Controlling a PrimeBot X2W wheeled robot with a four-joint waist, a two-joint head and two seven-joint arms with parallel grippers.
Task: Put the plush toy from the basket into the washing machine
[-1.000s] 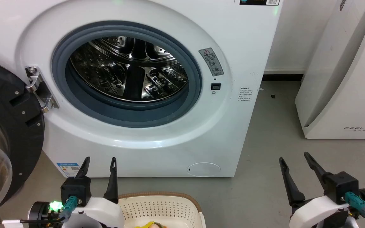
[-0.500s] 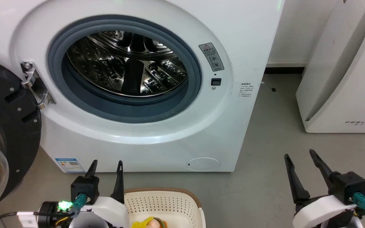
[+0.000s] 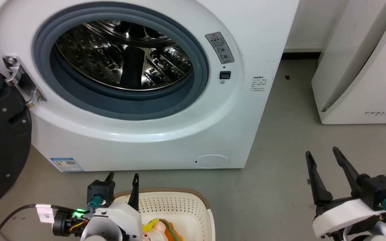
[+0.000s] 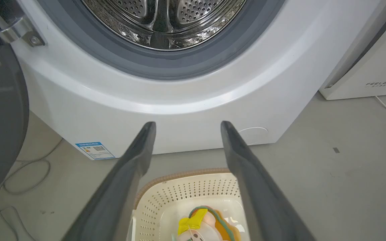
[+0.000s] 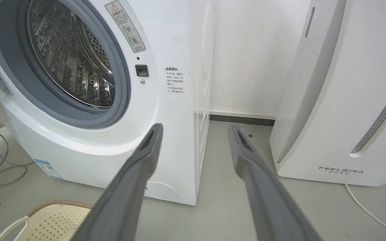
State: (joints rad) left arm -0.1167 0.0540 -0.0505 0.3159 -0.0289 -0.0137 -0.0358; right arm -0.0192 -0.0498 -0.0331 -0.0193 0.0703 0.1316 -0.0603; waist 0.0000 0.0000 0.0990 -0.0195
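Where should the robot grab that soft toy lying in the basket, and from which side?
Probably from above: the plush toy lies low inside the basket, whose walls block the sides. Pinch its yellow part, which seems raised.

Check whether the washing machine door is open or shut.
Open. The washing machine door is swung out on its hinge to the left, leaving the grey gasket and steel drum uncovered.
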